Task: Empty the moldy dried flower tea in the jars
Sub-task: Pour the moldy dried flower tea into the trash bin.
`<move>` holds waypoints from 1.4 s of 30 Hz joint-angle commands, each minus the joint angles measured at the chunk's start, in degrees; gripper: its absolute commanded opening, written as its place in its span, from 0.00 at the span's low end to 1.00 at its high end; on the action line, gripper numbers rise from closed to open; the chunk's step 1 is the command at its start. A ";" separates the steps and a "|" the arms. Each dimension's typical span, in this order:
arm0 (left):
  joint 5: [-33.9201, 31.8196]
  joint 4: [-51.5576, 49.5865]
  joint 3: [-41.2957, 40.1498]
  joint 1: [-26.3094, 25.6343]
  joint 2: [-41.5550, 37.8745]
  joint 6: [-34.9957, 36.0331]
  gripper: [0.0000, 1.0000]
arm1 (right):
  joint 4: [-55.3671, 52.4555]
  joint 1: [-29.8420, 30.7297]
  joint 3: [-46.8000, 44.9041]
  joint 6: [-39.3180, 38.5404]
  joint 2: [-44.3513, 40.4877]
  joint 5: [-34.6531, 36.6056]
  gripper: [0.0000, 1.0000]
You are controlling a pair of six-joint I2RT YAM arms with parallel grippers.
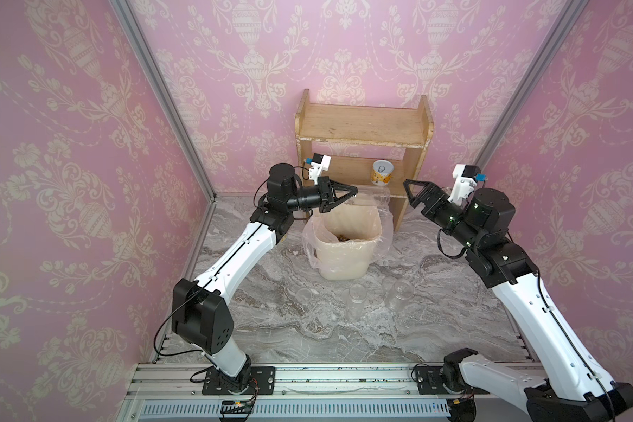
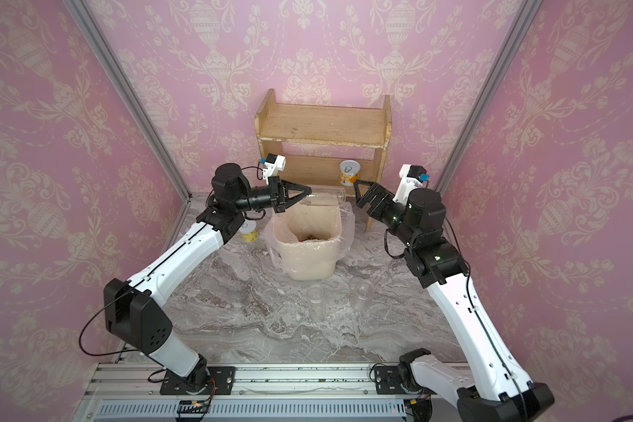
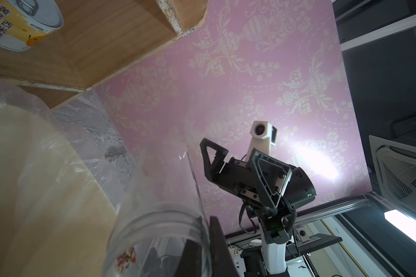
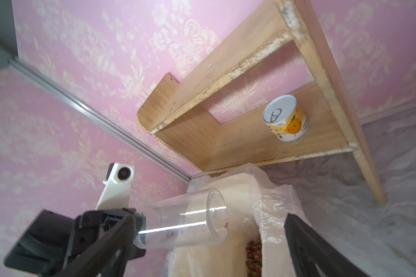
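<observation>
- The bin (image 1: 340, 259), lined with a clear bag, stands on the marble table (image 1: 307, 329)
- The wooden shelf (image 1: 362, 128) stands just behind the bin; its lower board reaches close to the bin's back rim and its side panel comes down just beside the bin's back right corner
- A yellow-and-white tin (image 1: 382, 175) sits on that lower board behind the bin; a second tin (image 2: 249, 232) stands on the table left of the bin, partly hidden by the left arm
- In front of the bin there is a strip of bare table, then an upright open jar (image 1: 355, 297), another upright jar (image 1: 402, 292) front-right of the bin and a loose lid (image 1: 303, 294) front-left; past these lies wide bare marble
- The left gripper (image 1: 355, 190) hangs over the bin's back left rim, clamped tight on the mouth end of the held jar (image 1: 375, 197)
- The held jar lies on its side, roughly level, over the back of the bin, base pointing right; its walls look nearly clear
- The dried flower tea (image 4: 252, 251) lies heaped in the bin's bottom, below the held jar
- The right gripper (image 1: 410, 195) hovers right of the bin above rim height, jaws wide apart and empty, near the held jar's base with a gap between them
</observation>
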 commanded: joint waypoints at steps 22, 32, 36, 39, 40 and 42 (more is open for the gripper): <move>-2.11 11.94 -2.34 -1.27 0.33 -7.36 0.00 | 25.12 3.55 -5.07 36.28 8.66 -6.35 0.96; -2.47 13.10 -3.73 -2.16 0.24 -8.11 0.00 | 30.03 5.11 -4.62 37.86 12.67 -5.18 0.81; -2.81 13.31 -4.18 -2.16 0.24 -8.24 0.00 | 31.47 5.59 -4.67 39.09 13.61 -5.37 0.71; -3.00 13.76 -4.54 -2.25 0.42 -8.33 0.00 | 31.56 5.78 -4.65 39.09 13.88 -5.23 0.64; -3.01 13.80 -4.62 -2.24 0.42 -8.36 0.00 | 31.69 5.80 -4.63 39.03 13.88 -5.15 0.62; -3.01 13.98 -4.71 -2.23 0.52 -8.60 0.00 | 31.74 5.78 -4.97 38.89 13.88 -4.70 0.58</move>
